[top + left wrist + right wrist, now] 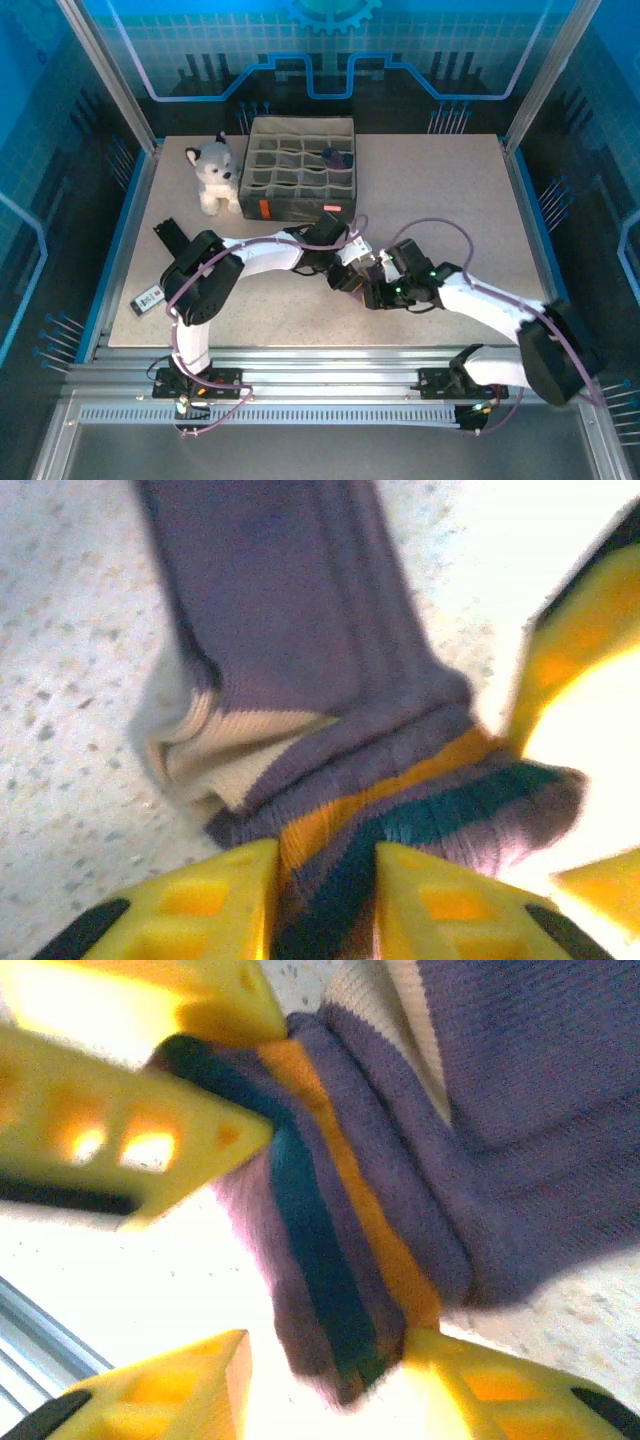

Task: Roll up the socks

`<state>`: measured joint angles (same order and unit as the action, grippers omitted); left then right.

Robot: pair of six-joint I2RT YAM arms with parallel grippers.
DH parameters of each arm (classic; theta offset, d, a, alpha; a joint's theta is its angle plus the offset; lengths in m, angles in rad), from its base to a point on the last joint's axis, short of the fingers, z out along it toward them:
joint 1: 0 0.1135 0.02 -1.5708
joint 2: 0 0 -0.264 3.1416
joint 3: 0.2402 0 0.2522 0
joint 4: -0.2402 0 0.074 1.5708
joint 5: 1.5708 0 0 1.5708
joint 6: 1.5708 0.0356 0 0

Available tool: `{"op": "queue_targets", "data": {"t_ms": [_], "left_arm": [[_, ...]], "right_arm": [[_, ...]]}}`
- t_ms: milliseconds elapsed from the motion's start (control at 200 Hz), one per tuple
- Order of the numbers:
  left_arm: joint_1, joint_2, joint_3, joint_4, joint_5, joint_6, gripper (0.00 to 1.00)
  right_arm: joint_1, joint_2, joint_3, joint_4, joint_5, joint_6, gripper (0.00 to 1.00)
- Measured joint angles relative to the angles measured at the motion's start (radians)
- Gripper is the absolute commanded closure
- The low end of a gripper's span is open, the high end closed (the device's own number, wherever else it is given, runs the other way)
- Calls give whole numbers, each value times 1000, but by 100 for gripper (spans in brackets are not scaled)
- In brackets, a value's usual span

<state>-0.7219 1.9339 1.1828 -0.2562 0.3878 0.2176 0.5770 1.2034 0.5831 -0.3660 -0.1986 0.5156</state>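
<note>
1. Left gripper is clamped on the socks. In its own wrist view the two yellow fingers squeeze a bunched cuff striped orange and dark teal.
2. Right gripper has its jaws parted. The striped cuff end hangs between them, touching the finger on the right of that wrist view and apart from the other.
3. From above, both grippers meet near the middle of the worktop, a little toward its near edge. The socks are just a small purple patch between them.
4. The left wrist view adds detail: a tan patch folded against purple ribbed knit, lying on the speckled surface.
5. The right wrist view shows the left gripper's fingers pinching the cuff at top left.
6. The top view gives the surroundings:
   - A divided organiser box sits at the far edge, with a dark item in a right-hand cell.
   - A plush husky sits just beside the box's left side.
   - A small white device lies near the left edge.
7. Writing: the box front carries an orange tag and a red-and-white tag, both too small to read.
</note>
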Motion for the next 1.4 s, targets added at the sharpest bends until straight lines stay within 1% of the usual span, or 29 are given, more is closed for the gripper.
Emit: {"op": "queue_targets", "data": {"t_ms": [95, 160, 315, 500, 585, 735, 905, 1041, 1241, 1401], "left_arm": [[19, 30, 2, -33, 11, -16, 71], [24, 31, 12, -52, 12, -26, 71], [24, 38, 28, -79, 11, -37, 72], [24, 42, 40, -99, 11, -36, 72], [24, 42, 41, -102, 11, -36, 71], [23, 42, 41, -102, 11, -36, 72], [23, 43, 41, -102, 13, -36, 72], [24, 43, 42, -102, 13, -36, 72], [23, 43, 42, -102, 13, -36, 72], [23, 43, 42, -101, 14, -36, 72]], "right_arm": [[26, -143, -5, 8, 62, -42, 57], [40, -200, -8, 15, 105, -70, 57], [66, -229, -24, 16, 184, -129, 58], [200, -260, -52, 38, 295, -223, 58], [224, -261, -52, 63, 324, -237, 57], [222, -211, -52, 129, 346, -216, 54], [217, -98, -55, 219, 329, -153, 55], [212, -32, -55, 256, 326, -91, 56], [196, 50, -53, 263, 330, -19, 59], [156, 101, -53, 262, 326, 46, 65]]}}
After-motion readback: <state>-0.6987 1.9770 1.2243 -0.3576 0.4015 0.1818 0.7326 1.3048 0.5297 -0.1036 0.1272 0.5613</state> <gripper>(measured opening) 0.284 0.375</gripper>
